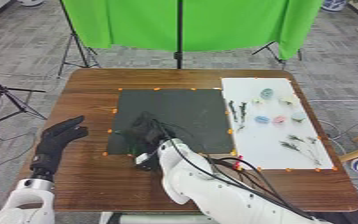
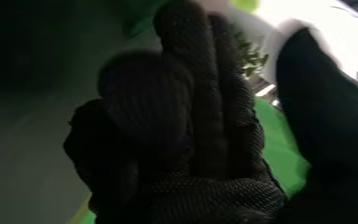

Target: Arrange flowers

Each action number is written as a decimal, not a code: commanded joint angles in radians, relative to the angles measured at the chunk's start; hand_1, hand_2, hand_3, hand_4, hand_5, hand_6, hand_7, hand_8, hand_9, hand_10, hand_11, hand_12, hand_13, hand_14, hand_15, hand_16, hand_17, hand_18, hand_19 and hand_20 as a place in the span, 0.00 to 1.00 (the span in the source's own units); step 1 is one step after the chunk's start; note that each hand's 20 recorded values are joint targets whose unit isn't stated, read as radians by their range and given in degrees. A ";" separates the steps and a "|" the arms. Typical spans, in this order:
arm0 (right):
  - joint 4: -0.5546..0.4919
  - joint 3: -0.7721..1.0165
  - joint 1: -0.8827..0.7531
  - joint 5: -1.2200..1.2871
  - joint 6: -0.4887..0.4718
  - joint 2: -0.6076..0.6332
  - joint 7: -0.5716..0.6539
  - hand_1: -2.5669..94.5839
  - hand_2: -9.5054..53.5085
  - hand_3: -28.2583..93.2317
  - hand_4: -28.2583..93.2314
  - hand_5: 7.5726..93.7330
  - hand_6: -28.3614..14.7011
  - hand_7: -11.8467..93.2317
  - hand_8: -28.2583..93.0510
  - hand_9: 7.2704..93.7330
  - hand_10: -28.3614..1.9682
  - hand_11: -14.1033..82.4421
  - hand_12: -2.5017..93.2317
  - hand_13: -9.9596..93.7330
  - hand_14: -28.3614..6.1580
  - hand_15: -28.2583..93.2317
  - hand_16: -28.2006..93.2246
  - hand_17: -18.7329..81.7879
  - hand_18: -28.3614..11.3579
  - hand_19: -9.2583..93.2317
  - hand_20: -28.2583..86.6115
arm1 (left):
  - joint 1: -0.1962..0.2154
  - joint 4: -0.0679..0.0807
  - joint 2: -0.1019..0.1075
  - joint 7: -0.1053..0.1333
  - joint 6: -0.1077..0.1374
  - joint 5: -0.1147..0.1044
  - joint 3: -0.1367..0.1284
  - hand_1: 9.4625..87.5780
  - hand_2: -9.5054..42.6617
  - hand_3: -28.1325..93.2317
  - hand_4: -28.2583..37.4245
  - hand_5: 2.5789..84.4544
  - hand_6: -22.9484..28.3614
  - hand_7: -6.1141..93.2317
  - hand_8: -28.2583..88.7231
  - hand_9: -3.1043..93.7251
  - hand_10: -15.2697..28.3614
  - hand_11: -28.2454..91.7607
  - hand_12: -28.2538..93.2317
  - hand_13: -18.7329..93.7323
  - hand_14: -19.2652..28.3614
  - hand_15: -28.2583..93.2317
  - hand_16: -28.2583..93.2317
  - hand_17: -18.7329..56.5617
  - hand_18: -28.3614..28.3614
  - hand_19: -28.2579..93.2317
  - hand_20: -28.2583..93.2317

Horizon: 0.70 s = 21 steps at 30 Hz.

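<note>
Over the black mat point(image 1: 206, 107), my right hand point(image 1: 142, 131) hovers low near its left-centre part. In the right wrist view the right hand point(image 2: 206, 105) has partly curled fingers, with the thumb standing apart. A leafy green sprig point(image 2: 250, 55) shows beyond the fingers; whether they touch it, I cannot tell. My left hand point(image 1: 62, 134) hovers open left of the mat. On the white sheet point(image 1: 255, 155) lie a blue-green flower head point(image 1: 266, 93), a blue one point(image 1: 262, 119), a pink one point(image 1: 278, 119) and pale ones point(image 1: 286, 100). Dark green sprigs point(image 1: 243, 111) and thin branching stems point(image 1: 291, 145) lie there too.
Orange tape marks edge the mat and sheet on the brown table point(image 1: 95, 185). Black cables point(image 1: 213, 170) run along the right arm, across the front of the table. Behind stands a green cloth point(image 1: 131, 27) on a stand, with tripods at the left.
</note>
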 commanded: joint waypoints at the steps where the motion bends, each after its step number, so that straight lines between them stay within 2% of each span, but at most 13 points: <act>1: -0.079 0.047 -0.018 0.003 -0.037 0.055 -0.121 0.34 0.16 0.78 0.12 0.72 0.62 0.34 0.16 0.77 0.46 0.31 0.22 0.97 0.72 0.70 0.51 0.79 0.33 1.00 0.74 | 0.014 -0.003 -0.020 -0.010 -0.014 0.011 -0.015 0.35 0.15 0.74 0.21 0.56 0.55 0.19 0.19 0.55 0.67 0.45 0.35 0.53 0.79 0.48 0.23 0.35 0.77 0.42 0.45; 2: -0.109 0.053 -0.010 -0.006 -0.013 0.084 -0.122 0.34 0.16 0.78 0.12 0.70 0.62 0.33 0.15 0.76 0.46 0.31 0.22 0.96 0.71 0.70 0.51 0.78 0.33 1.00 0.74 | 0.013 -0.004 -0.016 -0.011 -0.013 0.009 -0.019 0.35 0.15 0.74 0.21 0.56 0.55 0.19 0.19 0.55 0.67 0.45 0.35 0.53 0.79 0.48 0.23 0.35 0.77 0.42 0.45; 3: -0.148 0.077 -0.012 -0.026 -0.009 0.109 -0.109 0.33 0.16 0.78 0.12 0.70 0.61 0.33 0.15 0.75 0.45 0.30 0.21 0.96 0.70 0.70 0.51 0.78 0.32 1.00 0.74 | 0.028 -0.012 -0.017 -0.012 -0.011 0.008 -0.032 0.35 0.15 0.74 0.21 0.56 0.55 0.19 0.19 0.55 0.67 0.44 0.35 0.53 0.79 0.48 0.23 0.35 0.77 0.42 0.45; 4: -0.191 0.095 -0.009 -0.038 0.009 0.149 -0.107 0.33 0.14 0.78 0.12 0.69 0.61 0.33 0.15 0.75 0.44 0.30 0.21 0.95 0.69 0.70 0.51 0.77 0.31 1.00 0.74 | 0.028 -0.011 -0.014 -0.012 -0.011 0.003 -0.038 0.35 0.15 0.74 0.21 0.56 0.55 0.19 0.19 0.55 0.67 0.44 0.35 0.53 0.79 0.48 0.23 0.35 0.77 0.42 0.45; 6: -0.284 0.158 -0.021 -0.055 0.024 0.234 -0.104 0.33 0.12 0.77 0.13 0.68 0.60 0.31 0.16 0.74 0.44 0.30 0.22 0.94 0.68 0.70 0.51 0.76 0.31 1.00 0.73 | 0.042 -0.014 -0.011 -0.008 0.002 -0.011 -0.055 0.34 0.16 0.74 0.20 0.56 0.55 0.19 0.19 0.55 0.67 0.44 0.35 0.53 0.79 0.48 0.23 0.35 0.77 0.42 0.45; 10: -0.443 0.372 -0.130 -0.136 -0.007 0.390 -0.099 0.32 0.05 0.77 0.13 0.67 0.59 0.30 0.16 0.74 0.44 0.30 0.22 0.93 0.68 0.71 0.50 0.76 0.30 1.00 0.73 | 0.078 -0.022 -0.011 0.010 0.034 -0.070 -0.096 0.26 0.33 0.76 0.08 0.57 0.55 0.18 0.19 0.55 0.68 0.44 0.35 0.53 0.81 0.48 0.23 0.38 0.77 0.41 0.44; 11: -0.473 0.434 -0.169 -0.156 -0.021 0.425 -0.094 0.32 0.04 0.77 0.13 0.66 0.59 0.30 0.16 0.73 0.44 0.30 0.22 0.93 0.67 0.71 0.50 0.76 0.30 1.00 0.73 | 0.086 -0.024 -0.010 0.015 0.045 -0.081 -0.104 0.23 0.42 0.77 0.03 0.57 0.55 0.18 0.19 0.56 0.69 0.44 0.34 0.53 0.81 0.48 0.23 0.39 0.76 0.40 0.43; 16: -0.589 0.784 -0.466 -0.276 -0.052 0.560 -0.045 0.33 0.01 0.77 0.13 0.66 0.59 0.28 0.17 0.73 0.44 0.30 0.22 0.91 0.67 0.71 0.50 0.75 0.30 1.00 0.74 | 0.113 -0.033 -0.006 0.024 0.077 -0.100 -0.138 0.18 0.68 0.71 0.00 0.59 0.56 0.16 0.19 0.57 0.70 0.43 0.33 0.54 0.82 0.45 0.21 0.41 0.75 0.37 0.42; 20: -0.581 1.004 -0.686 -0.441 -0.052 0.592 0.049 0.33 0.00 0.77 0.13 0.66 0.59 0.27 0.17 0.74 0.44 0.31 0.23 0.91 0.67 0.71 0.50 0.75 0.29 1.00 0.74 | 0.139 -0.043 -0.007 0.022 0.112 -0.111 -0.161 0.23 0.78 0.64 0.00 0.59 0.57 0.15 0.19 0.58 0.71 0.42 0.33 0.55 0.82 0.43 0.22 0.42 0.74 0.36 0.42; 21: -0.577 1.052 -0.733 -0.474 -0.062 0.595 0.075 0.33 0.00 0.77 0.13 0.66 0.59 0.27 0.17 0.75 0.44 0.31 0.23 0.91 0.67 0.71 0.50 0.75 0.29 1.00 0.74 | 0.146 -0.044 -0.010 0.024 0.107 -0.114 -0.168 0.24 0.79 0.63 0.00 0.59 0.58 0.15 0.19 0.58 0.71 0.42 0.33 0.55 0.82 0.43 0.22 0.42 0.74 0.36 0.42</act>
